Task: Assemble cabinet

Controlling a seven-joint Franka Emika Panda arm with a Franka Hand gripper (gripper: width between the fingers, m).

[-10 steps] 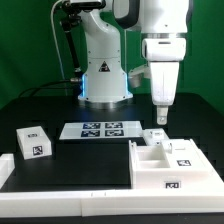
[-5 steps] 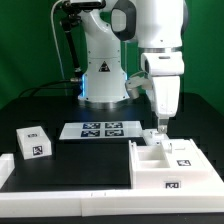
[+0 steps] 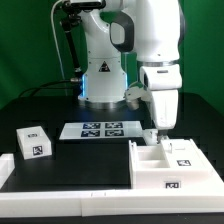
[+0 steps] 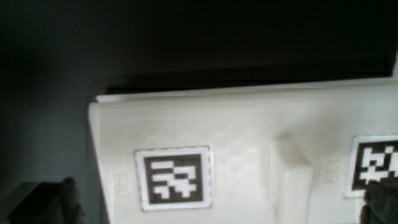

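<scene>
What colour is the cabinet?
Cabinet: white, black-and-white tags; exterior view shows it best.

arm [image 3: 155,35]: white, rising from its base at the far edge of the table [image 3: 40,105], bent over forward | wrist: vertical, pointing straight down | gripper [image 3: 157,128]: hanging low, toward the exterior view's near right corner | jaws: spacing unreadable

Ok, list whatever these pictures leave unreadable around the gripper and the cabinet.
Gripper opening: exterior view, fingertips too small against the white cabinet; wrist view's edge cuts off part of both dark fingers.
One marker tag on the cabinet: wrist view, cut off by the picture edge, blurred.
Small white block, tag pattern: exterior view, too small.
</scene>
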